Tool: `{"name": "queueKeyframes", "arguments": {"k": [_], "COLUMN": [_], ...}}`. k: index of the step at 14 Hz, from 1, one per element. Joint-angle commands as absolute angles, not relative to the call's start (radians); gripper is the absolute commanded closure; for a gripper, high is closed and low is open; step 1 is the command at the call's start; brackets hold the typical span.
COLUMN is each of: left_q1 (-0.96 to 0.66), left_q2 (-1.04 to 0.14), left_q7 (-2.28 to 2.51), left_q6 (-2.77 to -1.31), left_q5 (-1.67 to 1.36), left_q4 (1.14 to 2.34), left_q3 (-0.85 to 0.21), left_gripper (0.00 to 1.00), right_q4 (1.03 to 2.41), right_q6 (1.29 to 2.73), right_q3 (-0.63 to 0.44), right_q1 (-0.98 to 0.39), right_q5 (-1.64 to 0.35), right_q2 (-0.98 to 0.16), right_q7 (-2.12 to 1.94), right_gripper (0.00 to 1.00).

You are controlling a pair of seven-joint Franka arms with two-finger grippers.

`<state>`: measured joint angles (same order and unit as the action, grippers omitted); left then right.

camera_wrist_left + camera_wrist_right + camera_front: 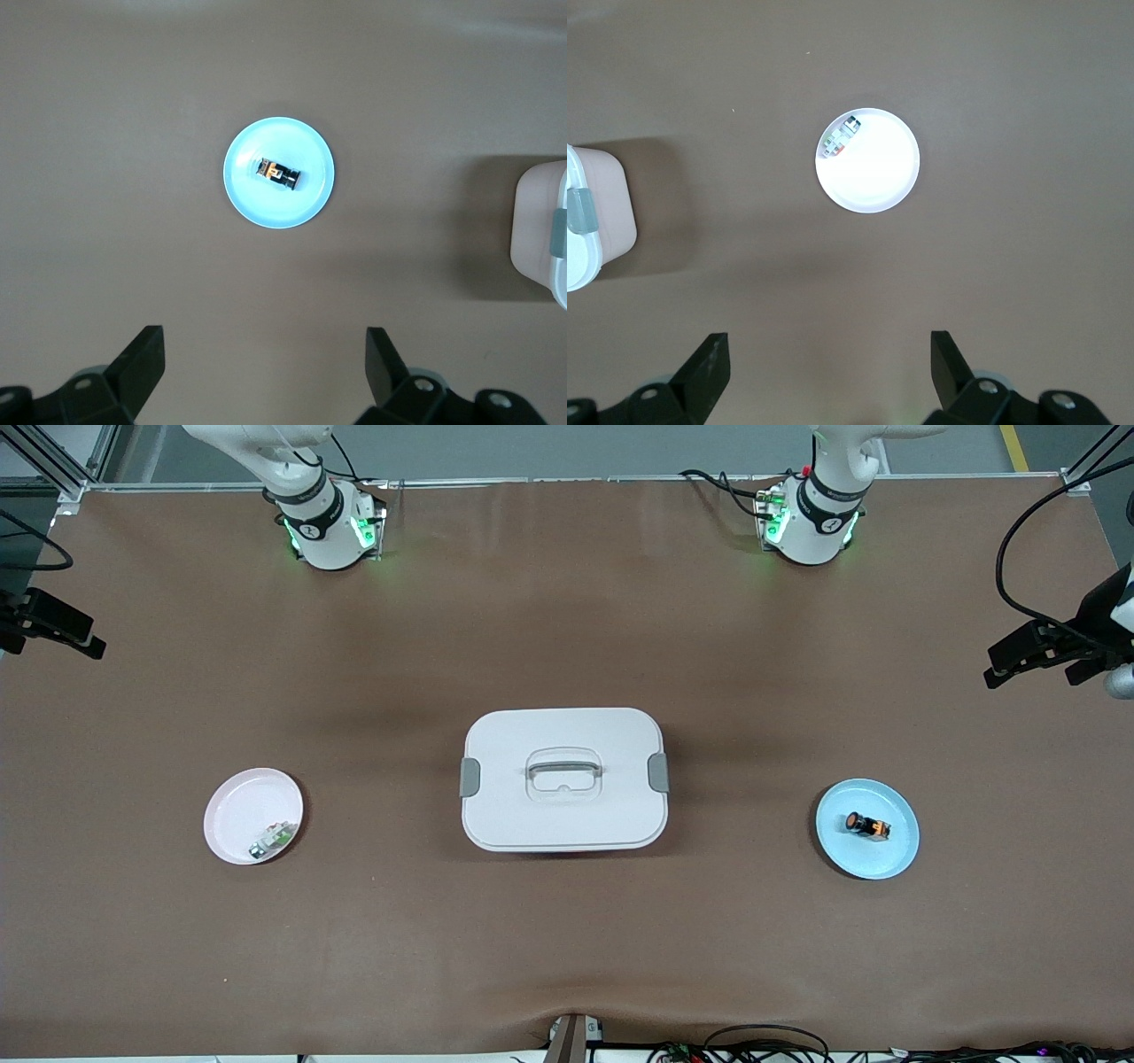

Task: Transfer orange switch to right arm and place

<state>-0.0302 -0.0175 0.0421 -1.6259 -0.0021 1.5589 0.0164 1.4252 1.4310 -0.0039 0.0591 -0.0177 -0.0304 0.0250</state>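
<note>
Toward the left arm's end of the table, the round light-blue plate [867, 852] rests flat on the brown table covering [567, 939], and the orange switch [866, 825], a small black-bodied push-button with a round orange cap, lies on its side on that plate, slightly off the plate's middle. The left wrist view shows the same switch [279, 173] on the blue plate [279, 205], with nothing touching it. The left gripper [266, 372] hangs high over the table near the blue plate, its two black fingers [142, 363] spread wide and holding nothing. At the middle of the table stands a white rectangular lidded box [564, 779] with a recessed top handle and grey side latches, well apart from both plates. Toward the right arm's end of the table lies a round pale-pink plate [241, 806], and a small green-white-silver part [272, 840] rests on it close to the rim nearest the front camera. The right gripper [830, 372] hangs high over the table near the pink plate, its fingers [709, 363] likewise spread wide and empty. Both white arm bases stand at the table edge farthest from the front camera.
</note>
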Motion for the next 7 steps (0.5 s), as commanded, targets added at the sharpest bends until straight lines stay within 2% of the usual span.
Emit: {"name": "queueKeyframes", "arguments": {"k": [1,7], "left_q1": [-0.021,-0.017], "left_q2": [-0.026,-0.047], "left_q7": [0.025,0.017], "left_q6": [-1.605,-1.605], "left_q5": [-0.012,-0.02], "left_q4": [1.539,1.536], "left_q3": [0.012,0.017], "left_gripper": [0.0,0.0], "right_q4": [1.416,1.416], "right_q6": [1.424,1.424], "right_q3": [0.0,0.0], "right_q1": [0.066,0.066], "right_q5": [-0.026,-0.026], "right_q2": [-0.031,-0.031], "right_q7": [0.032,0.032], "right_gripper": [0.0,0.0]}}
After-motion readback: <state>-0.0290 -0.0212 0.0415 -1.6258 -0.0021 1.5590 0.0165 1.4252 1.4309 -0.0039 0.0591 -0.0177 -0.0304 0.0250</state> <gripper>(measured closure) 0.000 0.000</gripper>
